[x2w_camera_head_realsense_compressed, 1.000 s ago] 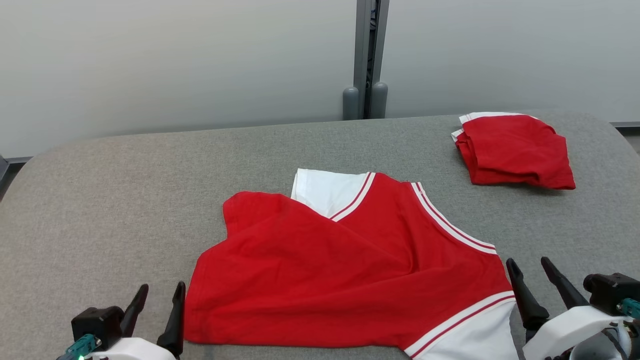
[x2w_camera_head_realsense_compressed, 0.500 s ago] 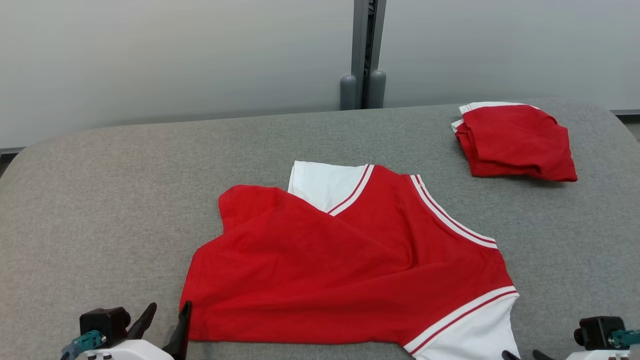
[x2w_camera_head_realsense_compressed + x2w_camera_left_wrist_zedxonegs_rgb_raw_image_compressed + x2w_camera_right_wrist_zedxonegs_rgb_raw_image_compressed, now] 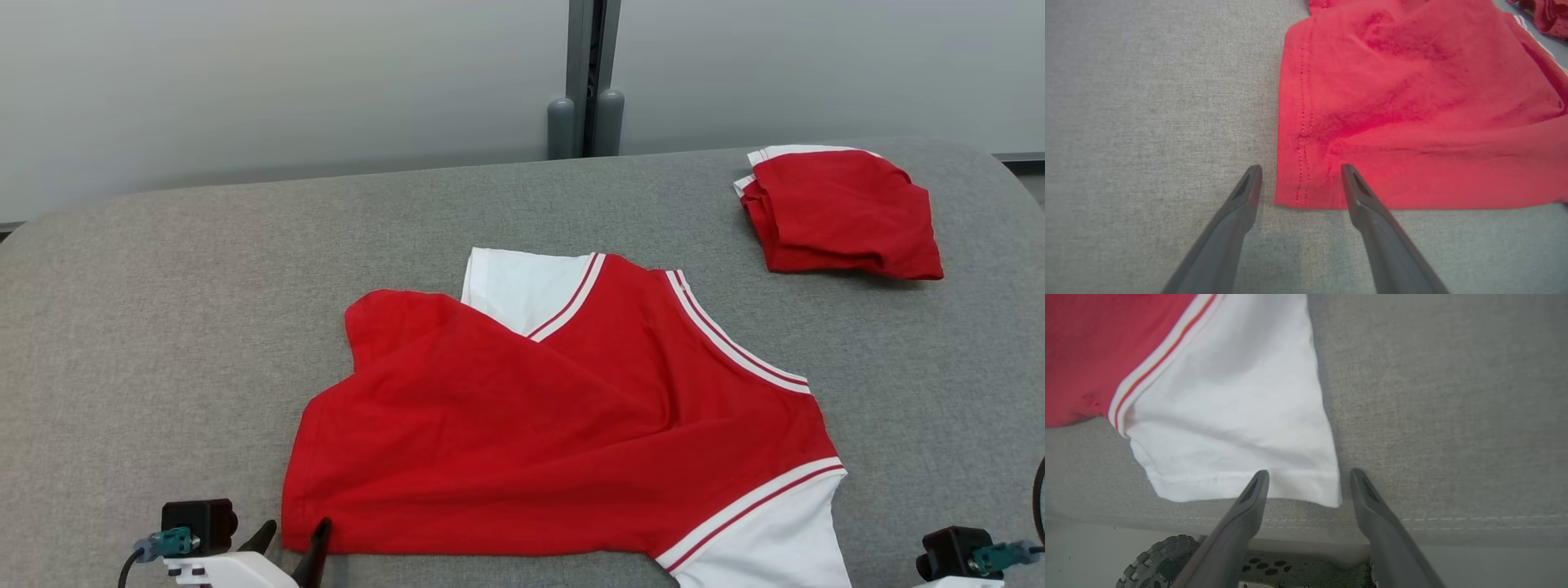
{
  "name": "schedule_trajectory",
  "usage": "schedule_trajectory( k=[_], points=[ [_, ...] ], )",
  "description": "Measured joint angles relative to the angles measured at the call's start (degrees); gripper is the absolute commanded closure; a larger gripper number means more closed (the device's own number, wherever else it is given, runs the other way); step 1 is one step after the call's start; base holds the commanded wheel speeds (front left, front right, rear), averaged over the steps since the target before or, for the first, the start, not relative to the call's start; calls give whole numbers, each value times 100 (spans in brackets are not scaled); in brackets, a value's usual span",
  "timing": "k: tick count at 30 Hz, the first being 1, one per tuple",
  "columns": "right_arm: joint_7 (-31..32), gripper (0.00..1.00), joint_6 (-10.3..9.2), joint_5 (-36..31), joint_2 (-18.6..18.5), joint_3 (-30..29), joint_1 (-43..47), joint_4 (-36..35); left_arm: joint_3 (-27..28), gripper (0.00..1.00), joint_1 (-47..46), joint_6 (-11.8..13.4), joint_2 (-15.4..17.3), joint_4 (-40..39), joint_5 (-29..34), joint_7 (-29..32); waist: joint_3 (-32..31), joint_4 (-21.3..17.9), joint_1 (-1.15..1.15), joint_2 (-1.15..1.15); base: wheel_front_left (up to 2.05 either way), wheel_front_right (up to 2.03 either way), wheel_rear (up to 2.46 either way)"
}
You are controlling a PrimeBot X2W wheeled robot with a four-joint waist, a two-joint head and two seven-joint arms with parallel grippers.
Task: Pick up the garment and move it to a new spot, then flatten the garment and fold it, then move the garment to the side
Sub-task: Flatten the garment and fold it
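Note:
The garment (image 3: 555, 425), a red jersey with white sleeves and striped trim, lies spread and rumpled on the middle of the grey table (image 3: 163, 327). My left gripper (image 3: 291, 541) is open at its near left corner. In the left wrist view, that red hemmed corner (image 3: 1306, 183) lies between the tips of the left gripper (image 3: 1300, 169). My right gripper (image 3: 1309, 475) is open over the hem corner of the white sleeve (image 3: 1229, 416), close to the table's front edge. Nothing is held.
A second red garment (image 3: 841, 216) lies folded at the table's back right. Grey wall panels with a post (image 3: 584, 82) stand behind the table. Below the table's front seam (image 3: 1453, 520) a wheel (image 3: 1155, 559) of my base shows.
The head camera has shifted, so the whole scene sits higher in the picture. Both grippers have sunk toward the bottom edge, and the left one has closed in on the garment's corner.

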Motion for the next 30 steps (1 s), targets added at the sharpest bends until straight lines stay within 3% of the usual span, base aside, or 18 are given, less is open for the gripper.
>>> schedule_trajectory(
  k=[17,18,19,20,22,23,24,25,26,30],
  points=[
    [44,0,0,-52,274,242,-125,-59,-89,0,-190,-64,-37,608,-194,225,45,-126,0,0,0,0,0],
    [36,17,0,-38,275,257,-142,-56,-89,0,-196,-63,-36,620,-194,224,47,-124,0,0,0,0,0],
    [34,25,0,-34,272,266,-151,-51,-93,0,-202,-63,-37,630,-196,213,47,-121,0,0,0,0,0],
    [30,61,0,-20,268,285,-151,-42,-96,0,-205,-64,-40,638,-198,201,47,-116,0,0,0,0,0],
    [15,98,0,7,259,324,-151,-27,-101,0,-212,-83,-43,648,-200,158,45,-103,0,0,0,0,0],
    [-9,100,0,8,254,342,-152,-25,-107,5,-214,-88,-45,655,-208,148,42,-97,0,0,0,0,0],
    [-16,100,0,7,242,357,-153,-21,-110,20,-221,-97,-44,659,-215,137,38,-93,0,0,0,0,0],
    [-40,100,0,7,223,368,-153,-13,-112,66,-224,-125,-43,657,-215,86,34,-89,0,0,0,0,0],
    [-65,100,0,7,205,368,-156,-7,-111,100,-225,-131,-43,658,-218,49,30,-86,0,0,0,0,0],
    [-130,100,0,3,156,341,-173,-20,-127,100,-225,-179,-38,654,-244,-3,-3,-80,0,0,0,0,0]
  ],
)
